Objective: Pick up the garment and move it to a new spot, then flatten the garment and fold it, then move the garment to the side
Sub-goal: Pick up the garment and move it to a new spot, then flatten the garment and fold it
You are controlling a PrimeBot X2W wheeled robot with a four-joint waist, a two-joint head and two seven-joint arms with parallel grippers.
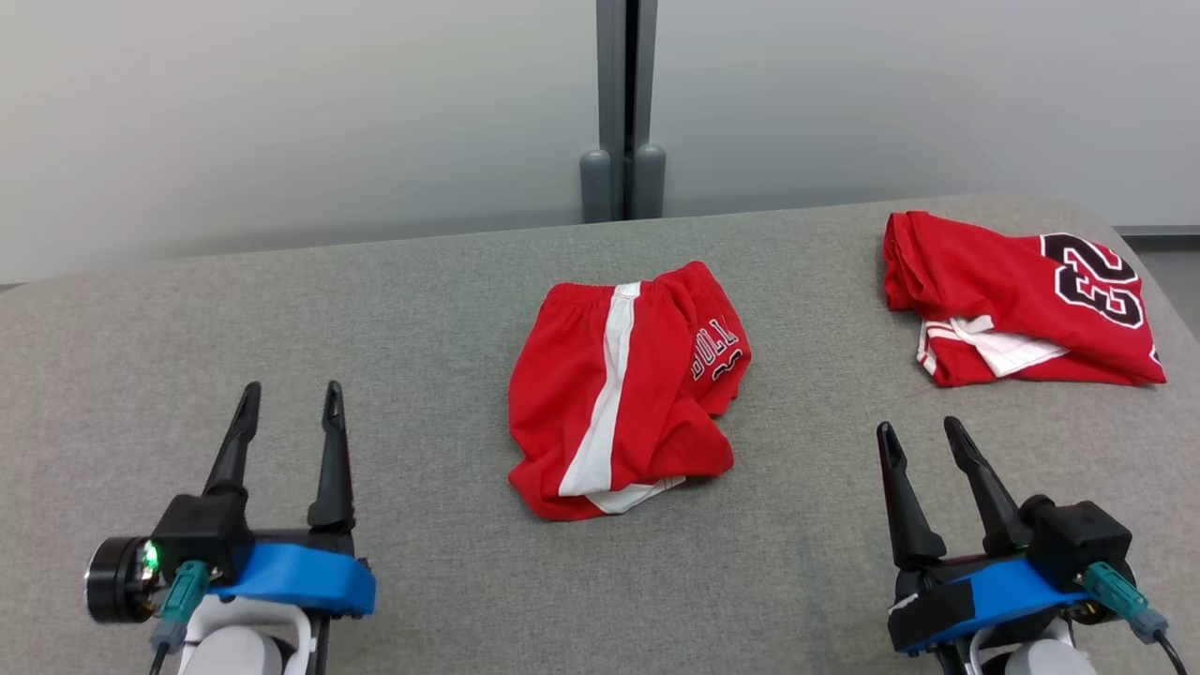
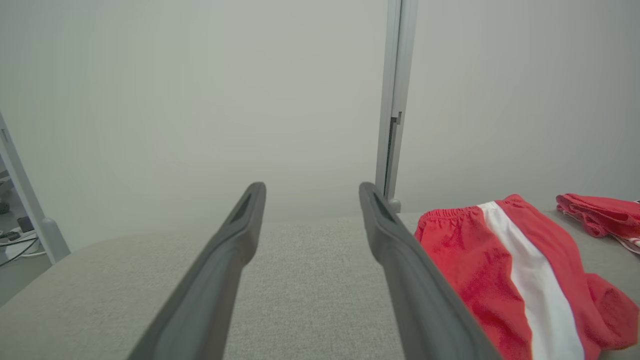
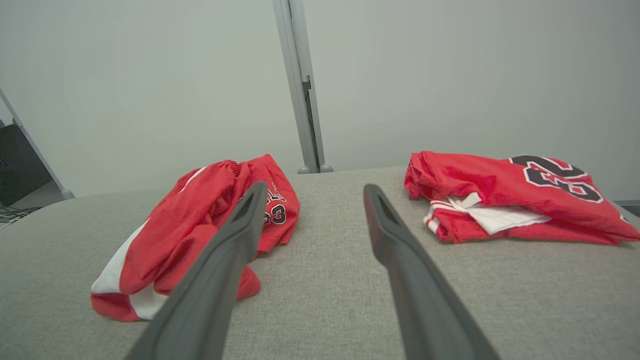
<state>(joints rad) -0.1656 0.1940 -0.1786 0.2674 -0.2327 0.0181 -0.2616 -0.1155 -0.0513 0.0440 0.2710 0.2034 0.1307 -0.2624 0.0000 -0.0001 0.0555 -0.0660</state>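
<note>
Bright, even light; soft shadows, sharp focus.

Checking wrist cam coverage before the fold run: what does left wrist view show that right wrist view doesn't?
Left wrist's extra: the left pincer, open above a bare stretch of the grey surface.
Right wrist's extra: the right pincer, open; the black number on the red jersey; the lettering on the red shorts.
Shared: both garments, the grey surface, the grey post, the pale wall.
</note>
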